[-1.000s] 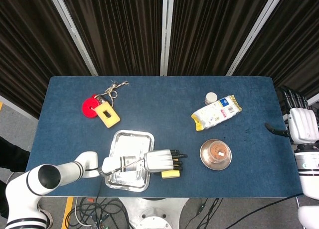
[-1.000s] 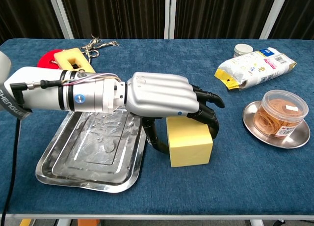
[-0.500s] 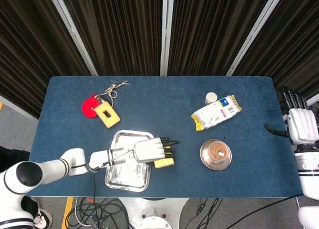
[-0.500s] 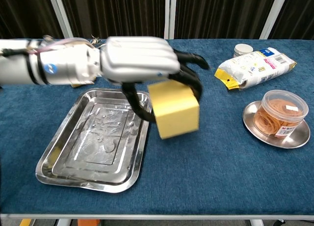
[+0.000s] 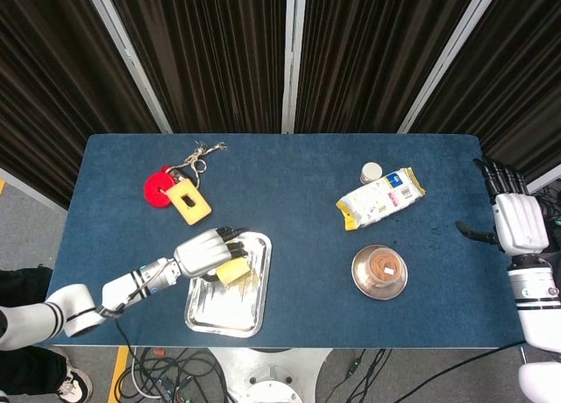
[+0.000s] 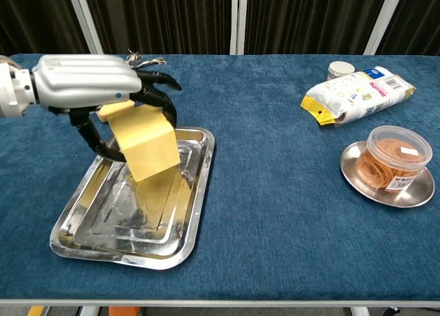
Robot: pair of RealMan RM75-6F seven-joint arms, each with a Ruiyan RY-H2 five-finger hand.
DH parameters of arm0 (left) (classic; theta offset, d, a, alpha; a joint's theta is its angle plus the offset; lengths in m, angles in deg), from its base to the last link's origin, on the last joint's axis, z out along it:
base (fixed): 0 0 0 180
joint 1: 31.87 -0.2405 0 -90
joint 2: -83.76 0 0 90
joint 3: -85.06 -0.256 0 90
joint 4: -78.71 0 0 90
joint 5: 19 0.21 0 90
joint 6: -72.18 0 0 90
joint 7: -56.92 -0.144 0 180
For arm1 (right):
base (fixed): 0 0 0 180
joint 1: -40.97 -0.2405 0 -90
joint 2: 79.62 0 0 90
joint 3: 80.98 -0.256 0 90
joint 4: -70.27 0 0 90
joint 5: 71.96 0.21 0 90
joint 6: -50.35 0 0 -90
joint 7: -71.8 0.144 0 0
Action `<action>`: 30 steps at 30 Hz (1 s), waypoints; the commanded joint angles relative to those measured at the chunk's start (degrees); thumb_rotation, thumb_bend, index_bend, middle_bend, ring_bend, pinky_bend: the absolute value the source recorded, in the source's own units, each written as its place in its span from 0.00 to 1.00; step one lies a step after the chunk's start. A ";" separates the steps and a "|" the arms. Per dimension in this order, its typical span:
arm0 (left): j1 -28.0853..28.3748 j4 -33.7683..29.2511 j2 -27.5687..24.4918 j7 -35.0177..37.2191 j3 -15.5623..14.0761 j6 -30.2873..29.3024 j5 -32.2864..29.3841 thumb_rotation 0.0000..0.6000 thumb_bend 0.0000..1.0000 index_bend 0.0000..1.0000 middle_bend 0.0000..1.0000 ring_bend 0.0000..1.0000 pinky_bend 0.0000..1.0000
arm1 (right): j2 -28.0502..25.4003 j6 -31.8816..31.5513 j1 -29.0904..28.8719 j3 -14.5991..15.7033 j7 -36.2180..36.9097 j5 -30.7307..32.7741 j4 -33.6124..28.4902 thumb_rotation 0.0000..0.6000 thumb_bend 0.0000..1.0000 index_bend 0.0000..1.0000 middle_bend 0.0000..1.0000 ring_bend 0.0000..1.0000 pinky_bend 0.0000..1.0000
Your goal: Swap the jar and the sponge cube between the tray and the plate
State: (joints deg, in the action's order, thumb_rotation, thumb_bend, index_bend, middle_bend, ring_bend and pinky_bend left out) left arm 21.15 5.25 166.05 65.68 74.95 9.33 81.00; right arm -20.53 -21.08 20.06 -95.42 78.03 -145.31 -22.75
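While my left hand (image 6: pixel 89 82) holds the cube (image 6: pixel 146 145) in the air, the tray (image 6: pixel 82 244) lies right beneath it — the largest thing in my reach, and the wrong home if the cube is meant for the plate. I judge that as the first danger: the jar (image 6: pixel 395 158) sits on the plate (image 6: pixel 357 173), far off to my hand's right, so setting the cube down below me would leave the swap undone. The tray's rim is shallow and the metal looks slick; a cube dropped from here could bounce or slide over the edge onto the cloth.

The cube is soft, I expect, and it hangs tilted under my palm, pinched between thumb and dark fingers (image 6: pixel 159 96) near its top edge only. A grip that high lets it swing or twist out if I move fast — squeeze harder and the foam may buckle and squirt free.

My right hand (image 5: pixel 514 221) hovers at the far table edge beyond the plate, fingers spread, holding nothing. The jar is clear plastic with a loose-looking fill; if that hand comes in off-centre it could tip the jar or drag the small plate with it. A snack bag (image 6: pixel 357 93) lies just behind the plate, close enough for a knuckle to catch on the way.
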 commanded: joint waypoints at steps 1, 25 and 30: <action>-0.41 -0.12 0.41 1.68 0.12 0.44 -0.26 1.00 0.16 0.29 0.25 0.07 0.29 | 0.16 0.01 -0.02 0.03 -0.04 0.05 0.01 1.00 0.10 0.00 0.03 0.00 0.00; -23.12 -13.95 -14.40 -15.67 3.46 -14.95 -20.31 1.00 0.06 0.11 0.08 0.02 0.23 | 4.59 -11.15 7.44 8.24 -11.98 -9.40 -0.31 1.00 0.09 0.00 0.01 0.00 0.00; -33.33 -13.27 -11.33 -19.16 2.60 -23.36 -24.45 1.00 0.05 0.11 0.08 0.02 0.21 | 10.08 -15.40 12.46 12.76 -13.88 -11.61 5.63 1.00 0.08 0.00 0.00 0.00 0.00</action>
State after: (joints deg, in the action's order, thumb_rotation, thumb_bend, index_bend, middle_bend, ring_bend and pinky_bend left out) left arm -6.28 -7.25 153.71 49.54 77.86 -8.96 60.27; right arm -12.88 -34.85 30.30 -84.66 65.36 -155.64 -19.73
